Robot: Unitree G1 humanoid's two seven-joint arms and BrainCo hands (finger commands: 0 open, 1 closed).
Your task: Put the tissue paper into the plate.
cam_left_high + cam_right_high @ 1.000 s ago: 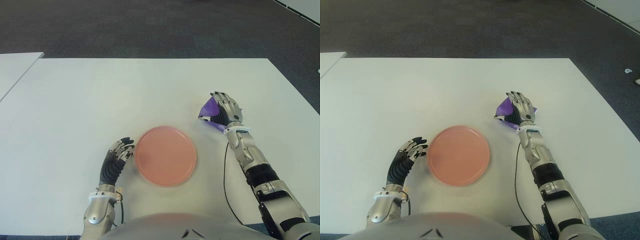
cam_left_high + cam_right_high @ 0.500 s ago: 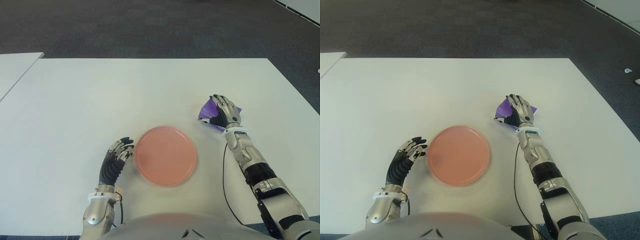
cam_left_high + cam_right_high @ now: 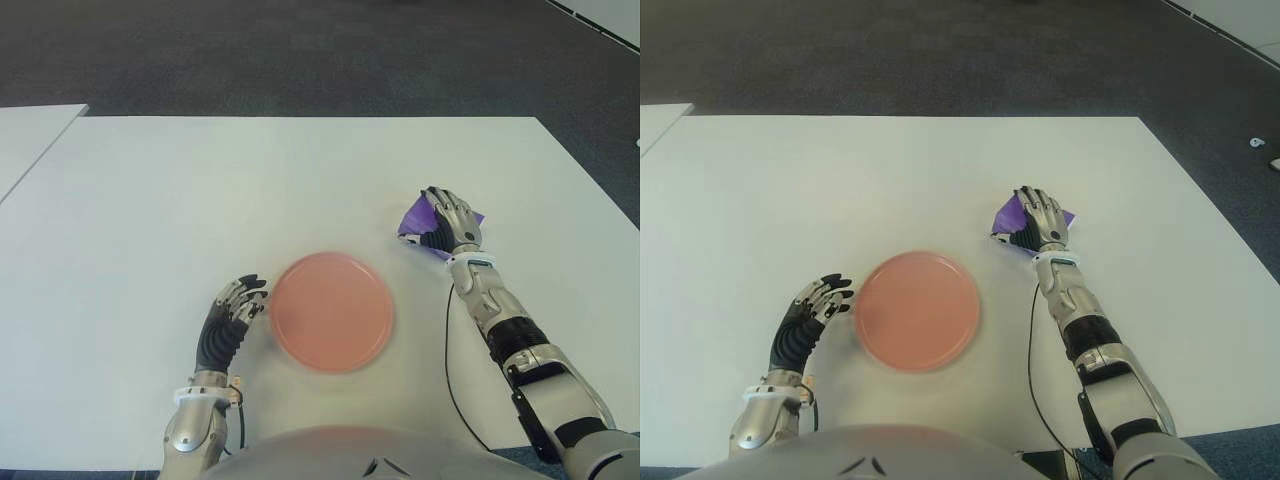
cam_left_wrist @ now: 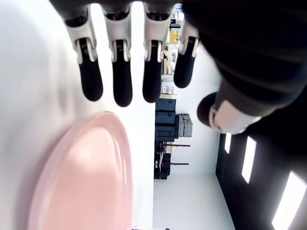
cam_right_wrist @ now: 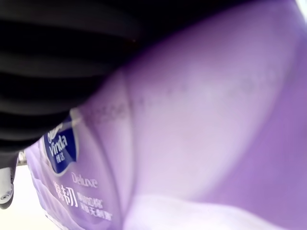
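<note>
Since a moment ago the right hand has been lowered a little, still open, over the tissue pack, right of the plate, so gripping seems next.

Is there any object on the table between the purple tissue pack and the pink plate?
Nothing visible. Only bare table lies between the tissue pack, under the right hand, and the plate. The left hand shows beside the plate's left.
</note>
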